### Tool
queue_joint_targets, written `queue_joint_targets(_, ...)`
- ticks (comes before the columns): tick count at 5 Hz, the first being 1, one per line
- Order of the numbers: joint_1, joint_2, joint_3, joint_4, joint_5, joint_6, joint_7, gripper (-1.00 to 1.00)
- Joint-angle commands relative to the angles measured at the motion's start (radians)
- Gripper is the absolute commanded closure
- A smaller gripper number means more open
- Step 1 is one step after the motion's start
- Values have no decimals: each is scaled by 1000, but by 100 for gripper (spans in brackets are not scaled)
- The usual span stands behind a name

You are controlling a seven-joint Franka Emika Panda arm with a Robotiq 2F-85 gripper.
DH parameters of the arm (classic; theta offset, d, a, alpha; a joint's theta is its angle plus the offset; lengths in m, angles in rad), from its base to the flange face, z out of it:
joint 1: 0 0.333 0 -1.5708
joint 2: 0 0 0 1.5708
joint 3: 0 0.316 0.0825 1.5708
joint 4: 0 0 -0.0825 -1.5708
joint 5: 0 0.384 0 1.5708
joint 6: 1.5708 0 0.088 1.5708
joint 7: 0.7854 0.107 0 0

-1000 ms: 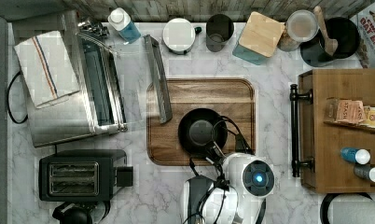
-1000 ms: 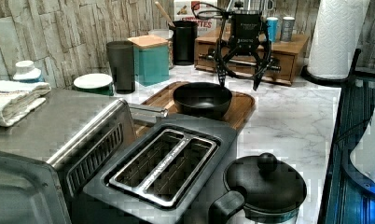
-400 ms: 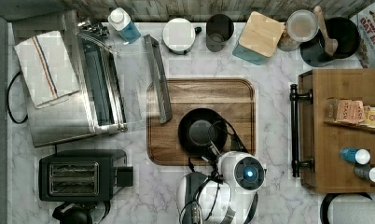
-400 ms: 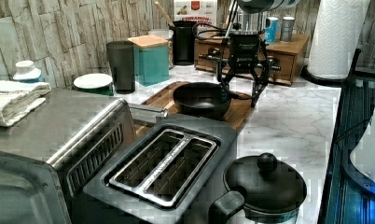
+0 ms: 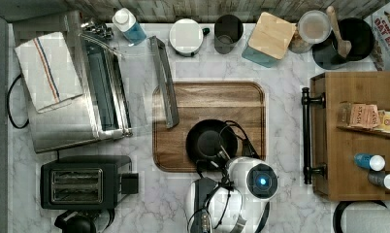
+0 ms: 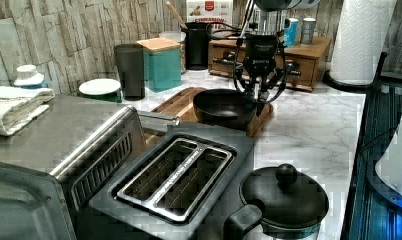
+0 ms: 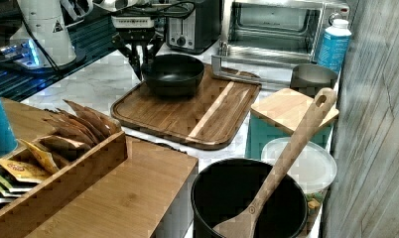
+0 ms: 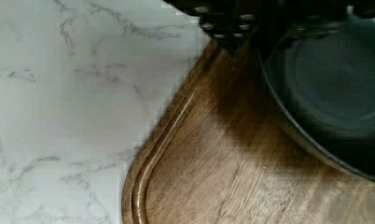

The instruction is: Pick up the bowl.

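Gripper [image 6: 259, 102] lower, astride bowl [image 6: 223, 106] rim

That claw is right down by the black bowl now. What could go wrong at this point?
The claw straddles just the bowl's rim nearest the arm, so a thin, off-centre pinch might let the bowl tilt or slip once lifted. If a finger lands on the rim instead of around it, the bowl could skid across the wooden board. The open oven door sits close by.

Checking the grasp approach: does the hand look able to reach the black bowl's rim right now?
Probably yes: the hand is closing at the near rim of the round matte black bowl on the wooden board, nothing between them.
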Motion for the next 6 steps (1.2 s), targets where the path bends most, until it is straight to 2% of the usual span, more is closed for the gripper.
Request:
queue_joint_targets(1, -1, -21, -2, 70, 41, -39, 22, 100)
queue_joint_targets(2, -25, -136, 19, 73, -94, -56, 121, 100)
queue_joint_targets(3, -66, -202, 62, 157, -232, -152, 216, 100)
queue_joint_targets(4, -52, -231, 56, 224, -285, -167, 226, 100)
queue_joint_targets(5, -10, -230, 38, 321, -281, -175, 168, 100)
queue_joint_targets(6, 46, -154, 19, 479, -238, -283, 29, 100)
